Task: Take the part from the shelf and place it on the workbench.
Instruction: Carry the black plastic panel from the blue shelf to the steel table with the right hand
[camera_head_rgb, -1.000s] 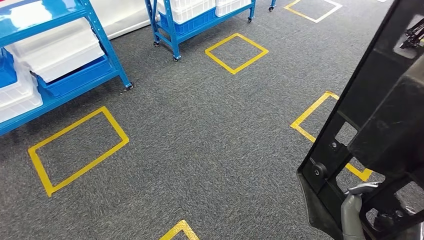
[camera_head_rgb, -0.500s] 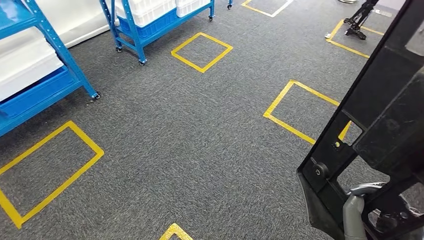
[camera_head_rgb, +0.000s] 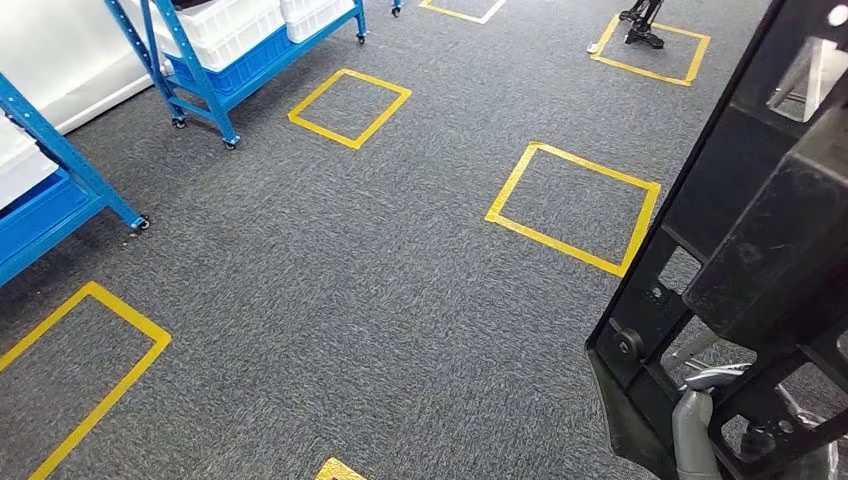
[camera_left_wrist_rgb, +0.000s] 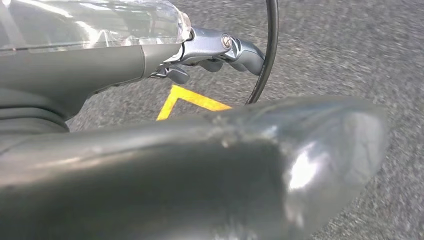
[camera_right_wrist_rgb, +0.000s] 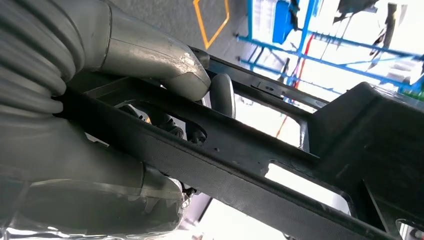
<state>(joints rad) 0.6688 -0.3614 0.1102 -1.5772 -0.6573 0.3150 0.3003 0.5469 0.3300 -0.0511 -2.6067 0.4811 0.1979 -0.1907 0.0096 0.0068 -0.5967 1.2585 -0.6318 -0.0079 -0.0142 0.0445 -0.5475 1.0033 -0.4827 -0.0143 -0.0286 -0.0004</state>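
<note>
Since the earlier frame my view has swung right: the blue shelf (camera_head_rgb: 60, 190) slid toward the left edge and the yellow floor squares (camera_head_rgb: 572, 207) shifted. My right hand (camera_right_wrist_rgb: 125, 100) grips the black frame part (camera_head_rgb: 745, 260), thumb over a bar. My left hand (camera_left_wrist_rgb: 210, 50) hangs with fingers curled, holding nothing. Advice: keep the grip firm and the part upright, as no worktop is in sight yet

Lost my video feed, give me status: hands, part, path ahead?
Right hand grips the large black plastic frame part. Left hand holds nothing, hanging over grey carpet. Blue metal shelves off to the left; workbench not seen.
</note>
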